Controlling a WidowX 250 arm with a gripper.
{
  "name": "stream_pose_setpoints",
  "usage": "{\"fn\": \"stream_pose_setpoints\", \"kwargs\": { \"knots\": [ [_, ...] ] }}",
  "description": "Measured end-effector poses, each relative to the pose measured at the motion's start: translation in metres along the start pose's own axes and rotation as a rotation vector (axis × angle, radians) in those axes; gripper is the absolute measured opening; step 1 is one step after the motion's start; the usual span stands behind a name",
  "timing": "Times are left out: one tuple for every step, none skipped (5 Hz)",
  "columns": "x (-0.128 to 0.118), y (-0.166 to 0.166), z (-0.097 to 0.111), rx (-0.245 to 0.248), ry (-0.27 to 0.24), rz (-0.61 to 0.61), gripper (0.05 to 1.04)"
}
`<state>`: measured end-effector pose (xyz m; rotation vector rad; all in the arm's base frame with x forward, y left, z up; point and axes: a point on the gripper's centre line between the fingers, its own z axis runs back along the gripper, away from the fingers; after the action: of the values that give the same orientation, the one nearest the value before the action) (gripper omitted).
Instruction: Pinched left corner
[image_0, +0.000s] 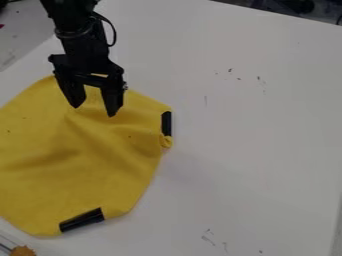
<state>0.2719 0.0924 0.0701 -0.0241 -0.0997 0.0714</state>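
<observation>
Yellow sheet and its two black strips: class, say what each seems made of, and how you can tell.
Sheet: soft fabric, perhaps felt or fleece, with a matte finish; it shows soft creases and a curled edge.
Strips: probably plastic or cloth tape; they look flat, smooth and straight-edged.

So this robot's all black, pretty much top to bottom. The black, chunky jointed arm (77, 47) has a rounded collar-like section (71, 34) that catches a bit of grey shine, then a straighter, blocky stretch below it. A thin black cable (114, 35) bows out from one side in a neat little loop, kinda like a mug handle. Down at the end there's a wide-shouldered black two-finger gripper (94, 111) with angular corners, a slim dark crossbar (90, 78) and two chunky fingers (113, 102) tapering to blunt points. There's also some tiny pale hardware (125, 87) on its outer edge, too small to make out properly.
</observation>
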Motion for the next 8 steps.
{"fn": "stream_pose_setpoints", "kwargs": {
  "knots": [
    [0.016,-0.021,-0.025,-0.055,-0.008,0.020,1.001],
    [0.030,-0.051,-0.050,-0.084,-0.036,0.002,1.001],
    [0.044,-0.089,-0.060,-0.092,-0.060,-0.025,1.001],
    [0.048,-0.114,-0.062,-0.068,-0.060,-0.042,1.001],
    [0.047,-0.122,-0.070,-0.044,-0.055,-0.032,0.996],
    [0.049,-0.123,-0.073,-0.049,-0.074,-0.007,0.946],
    [0.049,-0.127,-0.075,-0.067,-0.120,0.025,0.671],
    [0.057,-0.137,-0.076,-0.082,-0.138,0.019,0.426]
  ]
}}
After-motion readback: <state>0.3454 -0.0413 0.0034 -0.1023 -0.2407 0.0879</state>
